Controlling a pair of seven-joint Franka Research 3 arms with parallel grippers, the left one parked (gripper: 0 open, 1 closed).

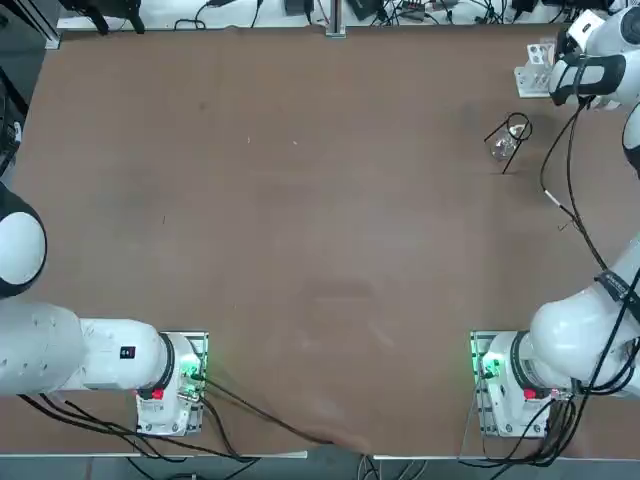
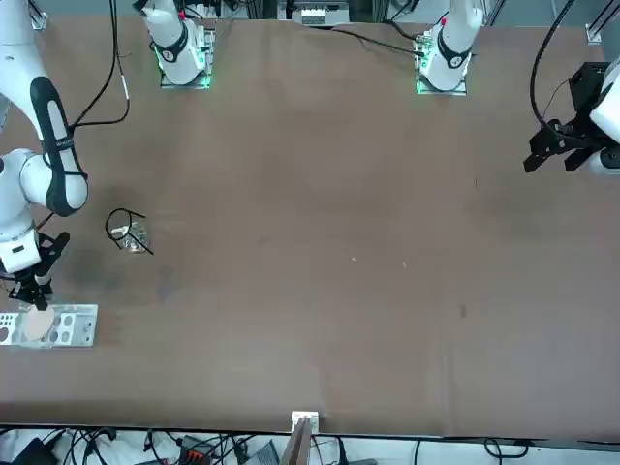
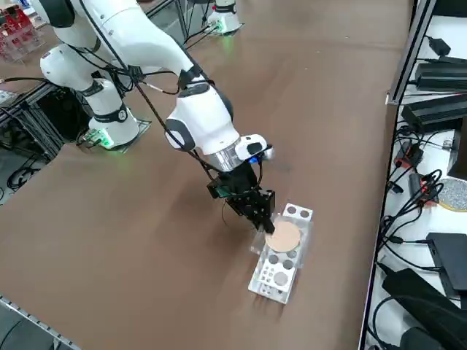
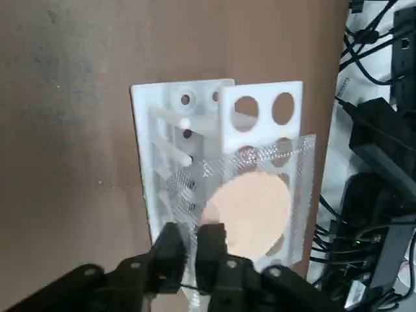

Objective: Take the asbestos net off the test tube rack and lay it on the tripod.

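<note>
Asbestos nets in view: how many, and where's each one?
1. The asbestos net lies over the test tube rack, with the right pincer at its edge. I see no other, though arms could hide something.

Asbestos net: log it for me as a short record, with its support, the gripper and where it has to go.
item: asbestos net, wire mesh with a round pale disc
support: top plate of the white test tube rack, covering some of its holes
right gripper: at one edge of the net, fingers slightly apart with mesh between them
destination: tripod, nearer the arms' bases than the rack
beside tripod legs: clear object
status: net not yet on tripod
</note>
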